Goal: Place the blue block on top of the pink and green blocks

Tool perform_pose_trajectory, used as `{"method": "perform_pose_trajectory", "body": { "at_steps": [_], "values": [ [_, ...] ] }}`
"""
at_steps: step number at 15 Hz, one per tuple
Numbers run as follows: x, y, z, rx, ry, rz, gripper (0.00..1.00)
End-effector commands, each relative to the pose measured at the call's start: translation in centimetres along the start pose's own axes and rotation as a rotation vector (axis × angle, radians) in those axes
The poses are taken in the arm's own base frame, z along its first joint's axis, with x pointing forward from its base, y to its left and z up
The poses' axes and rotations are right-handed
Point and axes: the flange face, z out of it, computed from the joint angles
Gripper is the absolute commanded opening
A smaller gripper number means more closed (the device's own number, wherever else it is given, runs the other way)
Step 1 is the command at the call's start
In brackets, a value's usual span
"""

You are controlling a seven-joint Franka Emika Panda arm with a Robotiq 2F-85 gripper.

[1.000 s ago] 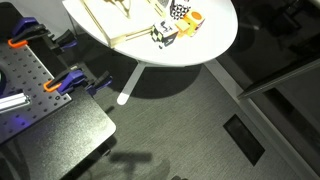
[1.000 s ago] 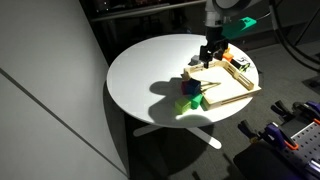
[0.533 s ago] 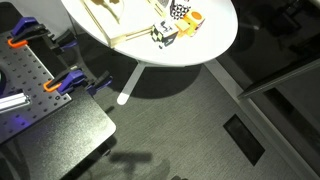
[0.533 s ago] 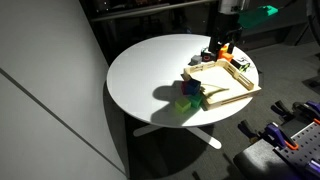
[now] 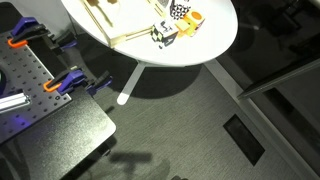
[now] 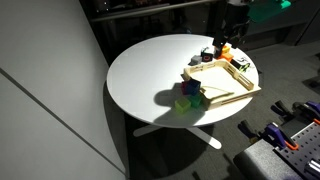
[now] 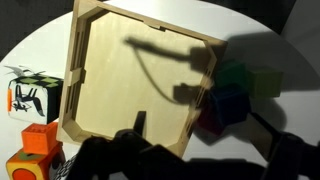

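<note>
The blue block (image 6: 187, 88) sits on top of the green block (image 6: 185, 103) next to the wooden tray's near-left corner on the round white table (image 6: 140, 70). In the wrist view the blue block (image 7: 226, 100) lies in shadow with the green block (image 7: 243, 78) and a pink block (image 7: 208, 118) right beside the tray's edge. My gripper (image 6: 222, 44) hangs above the far side of the tray, well clear of the blocks. In the wrist view its fingers (image 7: 200, 142) are spread apart and hold nothing.
A wooden tray (image 6: 222, 82) (image 7: 140, 80) (image 5: 125, 30) lies on the table. A black-and-white cube (image 7: 25, 95) (image 5: 165, 33) and orange pieces (image 7: 40, 138) (image 5: 193, 18) stand beside it. Clamps (image 5: 65, 82) sit on a dark bench near the table.
My gripper has risen and moved a little further from the block stack, along the tray's far side. The blocks have stayed put.
</note>
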Motion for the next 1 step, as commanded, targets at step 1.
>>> {"method": "perform_pose_trajectory", "body": {
  "at_steps": [1],
  "values": [
    [0.02,-0.03,0.16,0.000,-0.005,-0.001,1.00]
  ]
}}
